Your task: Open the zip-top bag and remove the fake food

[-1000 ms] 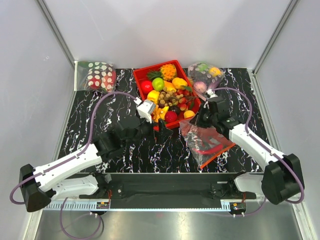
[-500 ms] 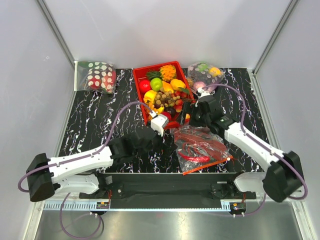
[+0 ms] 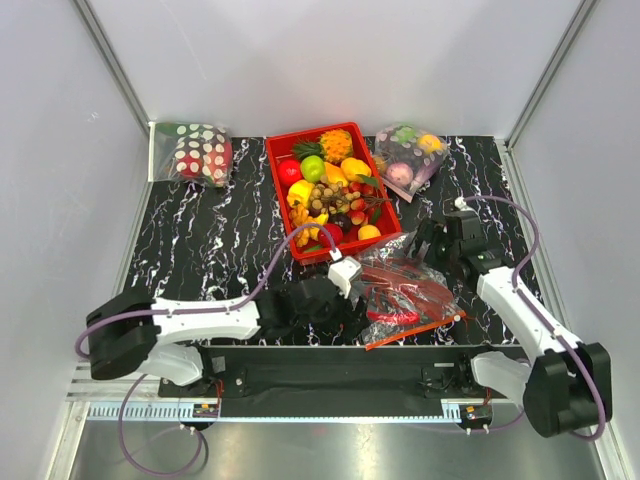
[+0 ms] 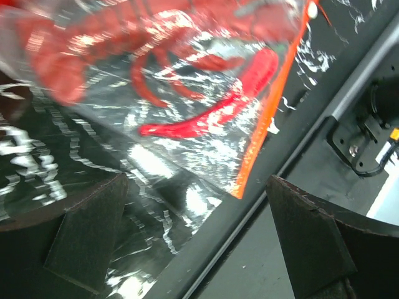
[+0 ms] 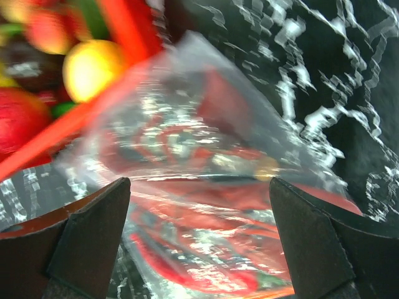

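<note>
Black marbled worktop (image 3: pixel 200 240), white walls on three sides.

Bag (image 3: pixel 405 295) lies flat on the worktop right of centre, near the front edge and just in front of the near right corner of the red bin (image 3: pixel 283 200). Its orange zip strip (image 3: pixel 415 331) runs along the near side at a slant. Can't tell whether the zip is sealed.

Food is inside and shows through the plastic. The lobster (image 4: pixel 93 37) is in the far part. The chili (image 4: pixel 212 112) lies nearer the strip, its stem end close to it. The left wrist view is blurred.

Left gripper (image 3: pixel 358 298) sits at the bag's left edge with its jaws spread wide and nothing between them. The bag is just ahead of its fingers (image 4: pixel 87 237). Can't tell if they touch the plastic.

Right gripper (image 3: pixel 420 248) is at the bag's far right corner, released. Its jaws are wide apart and the bag is in view beyond them, not pinched.

The bin is full of mixed fruit, behind the bag. A dotted red bag (image 3: pixel 195 150) sits at the far left corner. A clear bag of round fruit (image 3: pixel 408 155) is right of the bin, against the back wall.
</note>
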`<action>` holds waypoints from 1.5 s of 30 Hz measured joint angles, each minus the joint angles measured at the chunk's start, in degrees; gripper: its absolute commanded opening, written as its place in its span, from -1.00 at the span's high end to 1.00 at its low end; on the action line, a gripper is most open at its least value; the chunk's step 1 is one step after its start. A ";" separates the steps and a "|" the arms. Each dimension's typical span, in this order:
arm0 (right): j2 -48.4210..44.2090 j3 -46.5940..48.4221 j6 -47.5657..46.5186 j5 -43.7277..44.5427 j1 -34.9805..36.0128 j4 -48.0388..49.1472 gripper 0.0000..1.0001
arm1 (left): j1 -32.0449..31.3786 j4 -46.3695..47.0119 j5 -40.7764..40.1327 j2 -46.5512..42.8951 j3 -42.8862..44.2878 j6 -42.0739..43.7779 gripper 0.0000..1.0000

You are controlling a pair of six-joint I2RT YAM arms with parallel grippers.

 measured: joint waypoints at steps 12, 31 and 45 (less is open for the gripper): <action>4.09 -5.18 1.36 -4.17 -3.58 1.68 -0.73 | -3.19 8.17 4.15 8.59 0.66 -0.55 -0.98; 3.65 -5.68 -0.98 -7.34 -3.76 -1.05 1.00 | -10.03 4.00 4.76 22.14 18.36 16.33 -0.98; -0.94 -1.05 -1.84 -10.43 -3.76 -6.29 -0.79 | -13.00 0.39 -2.80 26.99 21.49 21.79 -0.98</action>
